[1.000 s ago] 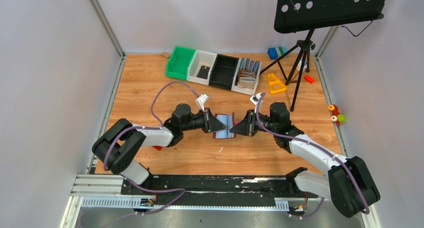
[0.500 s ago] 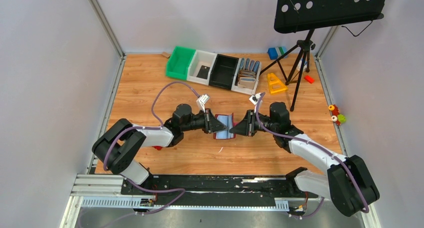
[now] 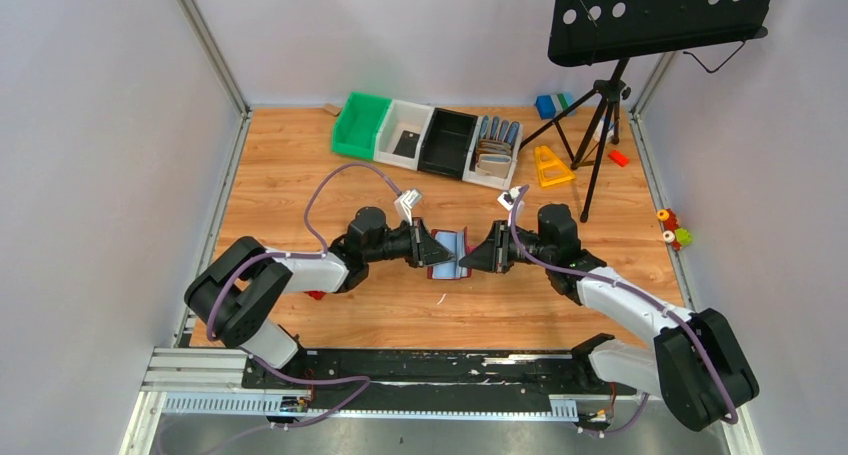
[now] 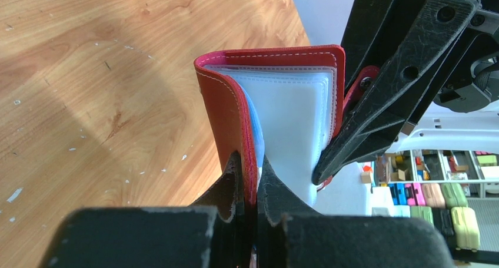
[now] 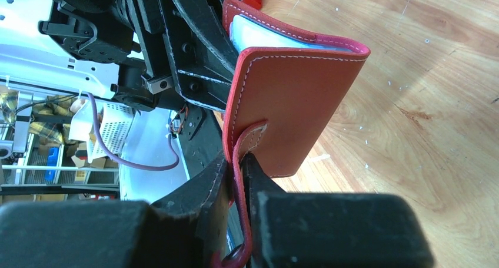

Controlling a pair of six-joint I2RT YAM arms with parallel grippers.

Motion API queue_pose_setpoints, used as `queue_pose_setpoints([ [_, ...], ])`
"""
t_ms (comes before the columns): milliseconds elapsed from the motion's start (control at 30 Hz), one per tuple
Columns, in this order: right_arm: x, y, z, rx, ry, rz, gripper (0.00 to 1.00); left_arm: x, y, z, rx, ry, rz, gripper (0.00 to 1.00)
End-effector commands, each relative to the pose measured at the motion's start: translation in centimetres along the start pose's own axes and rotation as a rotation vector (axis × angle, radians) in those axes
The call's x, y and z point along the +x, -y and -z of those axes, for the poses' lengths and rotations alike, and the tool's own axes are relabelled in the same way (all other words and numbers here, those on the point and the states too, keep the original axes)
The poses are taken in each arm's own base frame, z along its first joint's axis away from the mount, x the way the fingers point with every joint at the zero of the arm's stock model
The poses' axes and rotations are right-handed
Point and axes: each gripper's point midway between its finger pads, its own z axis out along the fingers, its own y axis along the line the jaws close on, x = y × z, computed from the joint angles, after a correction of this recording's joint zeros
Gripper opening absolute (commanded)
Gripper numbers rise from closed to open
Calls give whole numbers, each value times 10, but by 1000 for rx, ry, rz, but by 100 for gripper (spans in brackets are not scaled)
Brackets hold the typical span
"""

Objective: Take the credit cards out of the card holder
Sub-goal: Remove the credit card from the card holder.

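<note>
Open card holder [image 3: 449,252] is held over the tabletop [image 3: 290,175] centre; pale clear sleeves [image 4: 294,121] and a blue edge [image 4: 254,118] are seen inside. Long axis runs near-to-far, inside facing up. Red leather, white stitching. Its left cover is clamped by left pincer [image 4: 250,162], snap tab [image 5: 247,135] by right pincer [image 5: 238,159].

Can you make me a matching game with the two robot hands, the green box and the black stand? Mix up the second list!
Things:
1. left gripper
2. right gripper
3. green bin
4. music stand

Descriptions:
A. black, at the far right
B. shut on the card holder by its snap tab
C. leftmost in the row of bins
D. shut on the card holder's red cover

Pairs: 1-D, 2-B, 3-C, 4-A
</note>
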Motion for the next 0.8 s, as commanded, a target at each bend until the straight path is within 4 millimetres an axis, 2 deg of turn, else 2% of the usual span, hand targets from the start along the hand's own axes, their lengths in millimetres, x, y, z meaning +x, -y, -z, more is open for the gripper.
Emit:
queue_pose_setpoints([
  [0, -13, -6, -4, -18, 31, 48, 0, -13, 44, -8, 147, 11, -94, 0],
  [700, -6, 5, -8, 10, 0, -9, 0, -12, 45, -14, 132, 11, -98, 0],
  [767, -5, 8, -8, 24, -4, -24, 8, -12, 42, -14, 119, 10, -97, 0],
])
